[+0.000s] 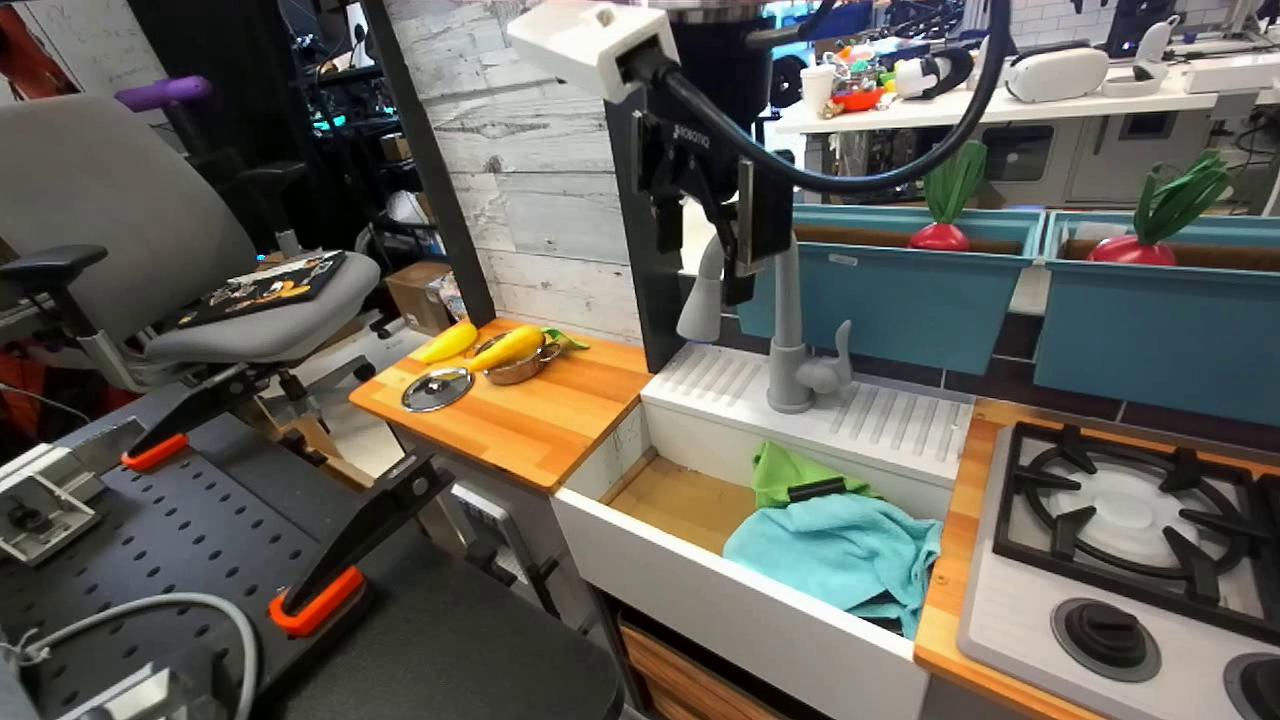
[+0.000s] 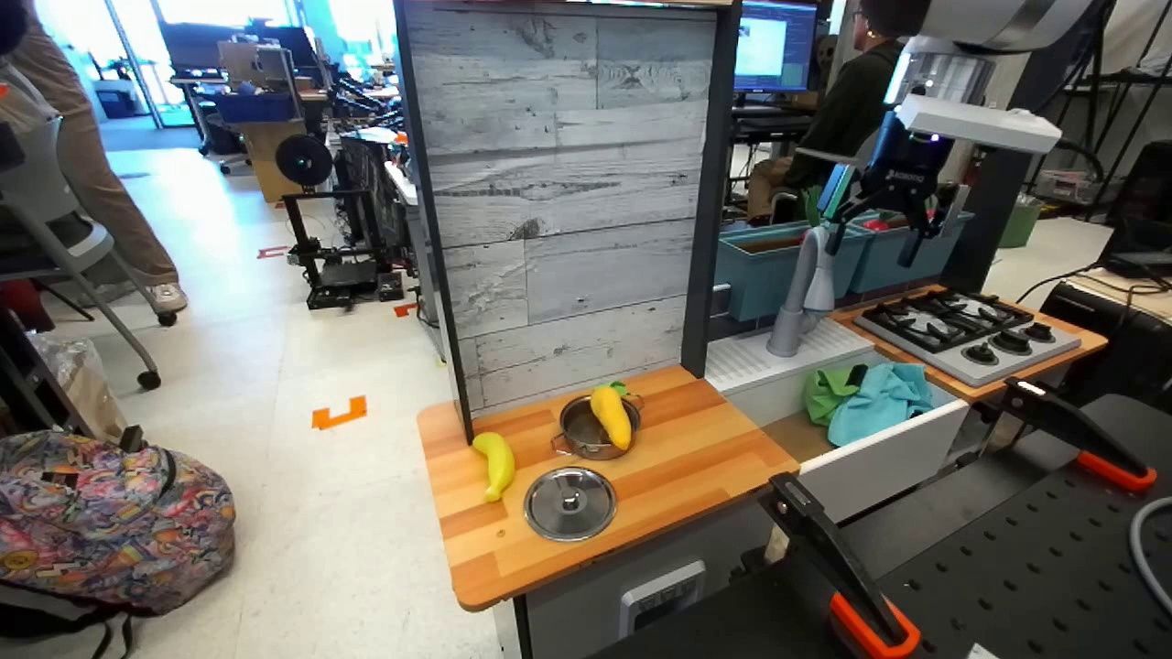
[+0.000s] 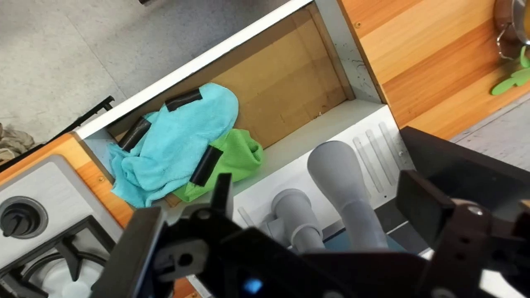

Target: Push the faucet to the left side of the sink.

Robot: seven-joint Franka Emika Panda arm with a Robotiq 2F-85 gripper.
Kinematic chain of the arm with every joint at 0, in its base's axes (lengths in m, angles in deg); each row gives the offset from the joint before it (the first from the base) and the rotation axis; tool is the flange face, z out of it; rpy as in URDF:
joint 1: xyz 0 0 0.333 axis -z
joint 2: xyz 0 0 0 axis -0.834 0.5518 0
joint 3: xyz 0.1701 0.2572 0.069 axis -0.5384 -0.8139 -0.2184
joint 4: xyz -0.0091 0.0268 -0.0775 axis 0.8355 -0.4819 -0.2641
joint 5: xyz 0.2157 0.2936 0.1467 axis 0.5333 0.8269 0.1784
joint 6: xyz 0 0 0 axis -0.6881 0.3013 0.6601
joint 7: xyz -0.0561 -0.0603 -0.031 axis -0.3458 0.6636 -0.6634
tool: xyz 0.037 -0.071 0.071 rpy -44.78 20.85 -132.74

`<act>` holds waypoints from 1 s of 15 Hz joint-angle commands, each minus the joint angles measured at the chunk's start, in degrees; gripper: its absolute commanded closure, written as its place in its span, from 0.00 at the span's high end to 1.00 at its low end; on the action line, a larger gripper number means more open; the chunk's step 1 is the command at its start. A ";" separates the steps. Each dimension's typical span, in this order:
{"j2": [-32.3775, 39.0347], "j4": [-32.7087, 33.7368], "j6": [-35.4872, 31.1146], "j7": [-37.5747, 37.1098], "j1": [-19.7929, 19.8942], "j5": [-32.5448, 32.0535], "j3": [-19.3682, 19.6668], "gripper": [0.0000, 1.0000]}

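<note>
Position of the faucet (image 1: 788, 310) and the gripper (image 2: 873, 245) at the sink (image 1: 740, 615)

Reference for all locations: the sink.

The faucet stands upright on the sink's ribbed back rim. Its spout (image 3: 337, 178) is turned toward the end of the sink beside the wooden counter (image 2: 705, 448); its lever (image 1: 825, 374) is on the side toward the stove (image 1: 1010, 600).

The gripper is located above the back rim, near the top of the faucet. Its fingers (image 3: 422, 203) are spread wide. In the wrist view, the spout shows between them; contact with the faucet cannot be determined.

Inside the sink, a blue cloth (image 1: 830, 550) and a green cloth (image 1: 780, 475) lie toward the stove end, touching each other. The green cloth is nearer the back wall.

The wooden counter adjoins the opposite end of the sink and carries a pan (image 2: 579, 430) with a yellow vegetable (image 2: 611, 416) across it, a loose lid (image 2: 569, 505) and a banana (image 2: 496, 467). Two teal planters (image 1: 890, 310) form a row behind the sink, extending past its stove end; a red radish (image 1: 940, 237) sits in each.
</note>
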 commanded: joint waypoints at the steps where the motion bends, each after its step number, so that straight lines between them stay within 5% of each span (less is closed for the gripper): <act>1: 2.08 1.15 -1.67 0.11 -0.31 -0.73 -1.03 1.00; 2: 2.39 1.21 -2.25 0.04 -0.48 -0.80 -1.15 0.94; 3: 2.69 1.39 -2.95 -0.15 -0.54 -0.66 -1.29 0.72; 5: 3.06 1.61 -4.67 -0.15 -0.41 -0.34 -1.72 0.64; 8: 3.43 1.99 -6.68 -0.17 -0.18 -0.35 -1.98 0.35; 9: 3.51 2.16 -7.09 -0.28 -0.25 -0.49 -1.90 0.77; 11: 3.65 2.43 -7.85 -0.35 -0.31 -0.64 -1.89 0.73; 14: 3.81 2.74 -8.57 -0.41 -0.34 -0.69 -1.97 0.99; 15: 3.86 2.84 -8.59 -0.33 -0.33 -0.73 -2.00 0.86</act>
